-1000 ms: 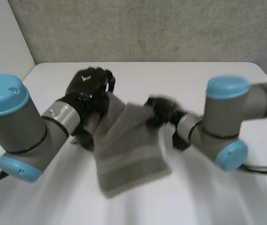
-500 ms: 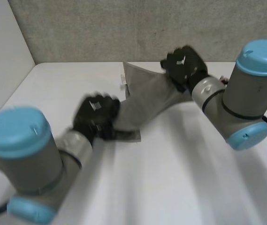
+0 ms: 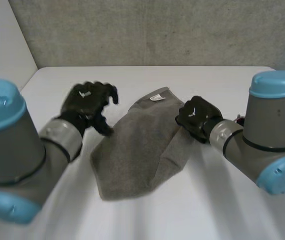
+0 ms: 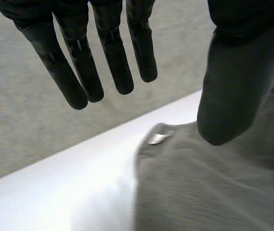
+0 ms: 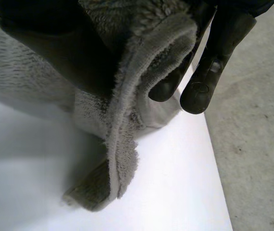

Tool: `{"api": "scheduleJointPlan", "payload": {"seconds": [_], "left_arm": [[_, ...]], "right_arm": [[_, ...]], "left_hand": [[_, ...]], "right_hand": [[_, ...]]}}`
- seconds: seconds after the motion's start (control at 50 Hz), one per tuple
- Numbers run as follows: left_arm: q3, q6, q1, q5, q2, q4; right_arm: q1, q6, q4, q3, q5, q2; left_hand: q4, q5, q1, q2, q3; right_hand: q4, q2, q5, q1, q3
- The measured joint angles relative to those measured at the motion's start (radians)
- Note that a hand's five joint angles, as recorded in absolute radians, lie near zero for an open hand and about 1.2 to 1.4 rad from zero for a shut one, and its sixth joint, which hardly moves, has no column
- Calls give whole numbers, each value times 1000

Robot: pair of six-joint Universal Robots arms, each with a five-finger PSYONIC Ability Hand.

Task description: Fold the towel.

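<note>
Grey towel (image 3: 139, 145) lies bunched on white table (image 3: 217, 210). L hand (image 3: 86, 102) is wide open w/ nothing in it, just beside towel. R hand (image 3: 196, 116) pinches towel's edge.

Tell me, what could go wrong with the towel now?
Only the right hand pinches the towel, at one edge. The left hand is open and holds nothing, so a pull might drag or bunch it. The towel lies rumpled, so a fold could come out crooked.
</note>
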State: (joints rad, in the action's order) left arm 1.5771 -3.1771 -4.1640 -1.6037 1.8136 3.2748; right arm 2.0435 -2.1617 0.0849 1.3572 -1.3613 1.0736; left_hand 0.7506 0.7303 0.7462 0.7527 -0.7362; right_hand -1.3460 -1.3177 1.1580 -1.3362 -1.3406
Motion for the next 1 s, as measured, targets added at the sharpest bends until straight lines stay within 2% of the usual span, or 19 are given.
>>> {"api": "scheduleJointPlan", "payload": {"seconds": [0.14, 0.3, 0.44, 0.5, 0.56, 0.6, 0.68, 0.82, 1.0], "left_arm": [[-170, -33, -53, 4, 210, 23], [-226, -131, -59, 14, 356, -65], [-180, -174, -73, 23, 369, -99], [-169, -177, -80, 25, 366, -103], [-166, -176, -82, 27, 366, -103], [-166, -175, -81, 29, 369, -101], [-172, -174, -75, 29, 380, -98], [-184, -176, -62, 26, 409, -93], [-209, -176, -61, 20, 429, -89]], "right_arm": [[-4, 51, -5, 143, 46, 94], [-10, 44, -41, 231, 50, 145], [-54, -36, -121, 244, 5, 140], [-83, -119, -149, 220, -51, 126], [-106, -182, -158, 187, -104, 98], [-119, -212, -156, 164, -139, 73], [-127, -232, -149, 154, -165, 53], [-115, -240, -151, 244, -117, 153], [17, -297, -147, 372, 7, 238]], "left_hand": [[0, 0, 0, 0, 0], [-136, -140, -132, -145, 133], [-136, -141, -134, -146, 136], [-136, -140, -133, -146, 135], [-136, -138, -133, -145, 135], [-135, -130, -133, -143, 132], [-128, -106, -125, -129, 116], [-6, 15, 1, -7, -8], [493, 504, 490, 499, -506]], "right_hand": [[0, 0, 0, 0, 0], [0, -5, 0, 0, 0], [184, 162, -174, 181, 186], [260, 236, -255, 259, 263], [506, 478, -493, 503, 501], [793, 768, -808, 787, 786], [1071, 1050, -1093, 1061, 1068], [1086, 1068, -1102, 1098, 1094], [1086, 1068, -1102, 1102, 1094]]}}
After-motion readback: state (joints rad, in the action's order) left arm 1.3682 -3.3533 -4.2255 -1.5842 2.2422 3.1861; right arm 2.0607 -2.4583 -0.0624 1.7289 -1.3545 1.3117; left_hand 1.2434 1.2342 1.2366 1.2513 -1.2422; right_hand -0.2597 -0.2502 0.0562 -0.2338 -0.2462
